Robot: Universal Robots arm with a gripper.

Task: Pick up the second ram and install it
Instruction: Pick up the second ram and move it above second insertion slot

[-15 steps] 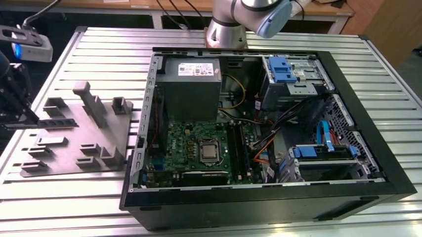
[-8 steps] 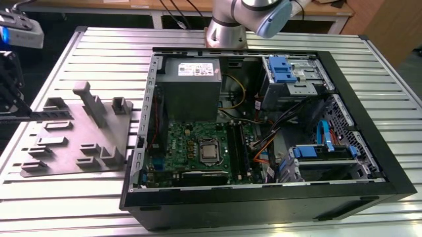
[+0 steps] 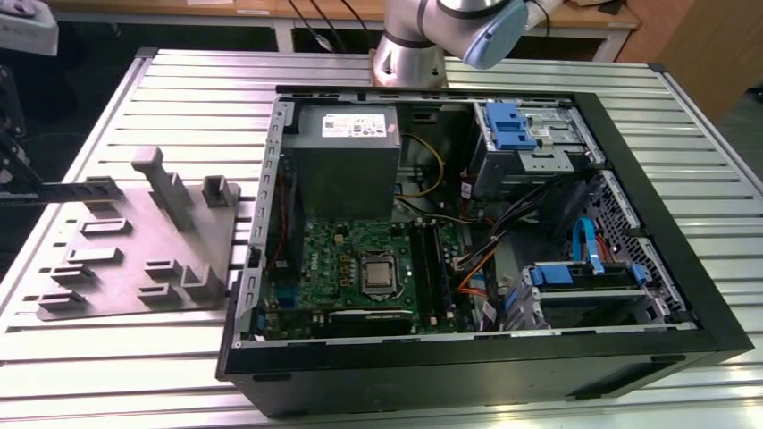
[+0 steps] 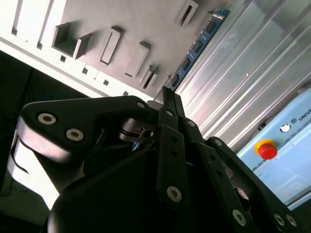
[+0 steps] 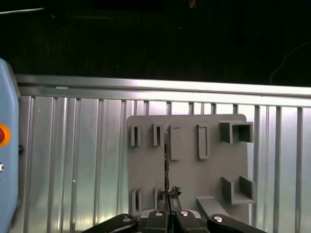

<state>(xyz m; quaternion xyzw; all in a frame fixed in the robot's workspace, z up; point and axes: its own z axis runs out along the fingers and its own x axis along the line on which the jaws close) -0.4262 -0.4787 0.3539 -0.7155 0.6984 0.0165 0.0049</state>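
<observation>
Exterior view looks steeply down over table (image 3: 179, 80) and case (image 3: 477, 362); both wrist views, close, share gripper (image 5: 167, 196) (image 4: 167, 93), ram (image 5: 166, 155) (image 4: 197, 46) and tray (image 5: 189, 172) (image 4: 136, 19).

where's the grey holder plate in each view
Exterior view: grey holder plate at the exterior view's left, beside the computer case.
Second wrist view: plate beyond the ram in the hand.
First wrist view: plate behind the ram's edge.
Shared landmark: ribbed metal table.

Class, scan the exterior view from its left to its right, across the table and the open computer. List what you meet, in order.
grey fixture plate → processor → black memory slots → orange cables → blue-tabbed drive bay
</observation>
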